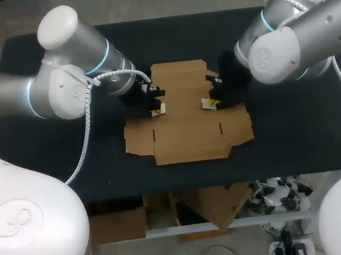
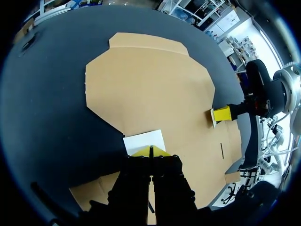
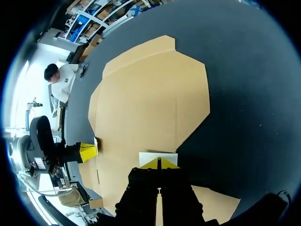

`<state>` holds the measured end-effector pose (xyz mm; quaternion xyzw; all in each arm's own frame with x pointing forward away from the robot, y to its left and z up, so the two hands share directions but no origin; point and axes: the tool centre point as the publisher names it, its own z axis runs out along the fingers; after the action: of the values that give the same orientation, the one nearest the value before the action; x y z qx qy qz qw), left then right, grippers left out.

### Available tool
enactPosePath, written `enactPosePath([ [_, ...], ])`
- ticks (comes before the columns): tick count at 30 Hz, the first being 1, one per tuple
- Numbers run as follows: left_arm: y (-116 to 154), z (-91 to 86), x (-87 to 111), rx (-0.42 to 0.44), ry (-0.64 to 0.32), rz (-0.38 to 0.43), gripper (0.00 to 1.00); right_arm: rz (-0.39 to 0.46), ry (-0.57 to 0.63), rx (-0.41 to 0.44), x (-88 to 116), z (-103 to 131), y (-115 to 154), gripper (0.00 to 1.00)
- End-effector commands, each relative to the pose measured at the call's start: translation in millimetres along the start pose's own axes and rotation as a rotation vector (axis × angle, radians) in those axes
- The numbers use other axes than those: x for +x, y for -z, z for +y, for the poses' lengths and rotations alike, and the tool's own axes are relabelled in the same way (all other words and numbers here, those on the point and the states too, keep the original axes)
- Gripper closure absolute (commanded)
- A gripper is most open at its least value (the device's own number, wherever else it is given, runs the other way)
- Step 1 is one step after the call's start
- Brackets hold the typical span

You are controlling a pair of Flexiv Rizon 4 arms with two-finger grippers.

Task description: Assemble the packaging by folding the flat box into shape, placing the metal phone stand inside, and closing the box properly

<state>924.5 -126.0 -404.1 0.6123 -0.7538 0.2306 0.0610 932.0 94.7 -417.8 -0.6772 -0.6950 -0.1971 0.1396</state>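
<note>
Left gripper (image 2: 150,151) first, closest in its own wrist view: yellow tips pressed together, only a thin seam between them, nothing pinched. They sit at the left edge of the flat box (image 2: 150,84). A white rectangle (image 2: 143,140) lies just ahead of the tips, half over the cardboard and half over the black table (image 1: 290,129). I cannot tell whether it belongs to the finger or is a loose piece. Right gripper (image 3: 159,163) looks the same: tips closed against each other, holding nothing, at the box's right edge, with a like white rectangle just ahead. Each wrist view shows the other gripper's yellow tip across the cardboard, at the opposite edge. I cannot tell whether either gripper actually touches the board. Further out, the box lies fully unfolded and flat in the middle of the table, brown, flaps spread, with short slits in the wide section nearest the robot. From the head view, the left arm (image 1: 65,83) comes in from the left side and the right arm (image 1: 288,39) from the right. Both bend down toward the box, with the grippers facing each other across its middle panel.
</note>
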Motion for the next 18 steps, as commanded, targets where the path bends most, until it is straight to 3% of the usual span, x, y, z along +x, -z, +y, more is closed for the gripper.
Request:
enactPosePath([
  [1, -8, -1.1, 3.7, 0.002, 0.004, -0.06, 1.0, -0.05, -0.009, -0.014, 6, -2, -7, 1.0],
  [18, -15, -1.7, 1.2, -0.004, 0.026, -0.118, 1.0, -0.144, -0.062, -0.021, 4, -9, -20, 1.0],
])
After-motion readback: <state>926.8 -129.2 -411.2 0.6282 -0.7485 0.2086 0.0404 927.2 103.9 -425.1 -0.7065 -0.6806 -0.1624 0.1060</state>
